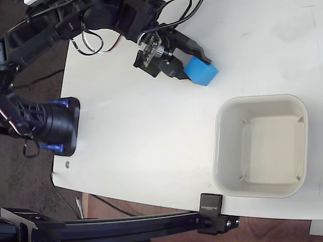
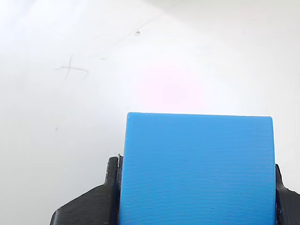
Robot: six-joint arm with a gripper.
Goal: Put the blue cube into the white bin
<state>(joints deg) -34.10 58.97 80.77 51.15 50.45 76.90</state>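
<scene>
Clamping a small bright-blue matte cube between the two black fingers of the black two-finger gripper, with the jaws closed down to the width of the cube. Filling most of the lower part of the wrist view with the same blue cube, finely ribbed on its face, and showing a black finger pressing on its left side and only a thin edge of the other finger at the right border. Holding the cube over the white flat table top in the upper middle of the fixed view; not possible to tell from these views whether touching the table or lifted a little above it. Reaching in from the upper left corner of the fixed view with the black arm, carrying looped black and white cables. Keeping the cube outside the large cream square plastic tub with rounded corners, well apart from it, up and to the left of its rim. Standing at the lower right of the fixed view, the tub showing small ribs at its inner corners. Showing also a faint pencil cross mark on the table in the wrist view.
</scene>
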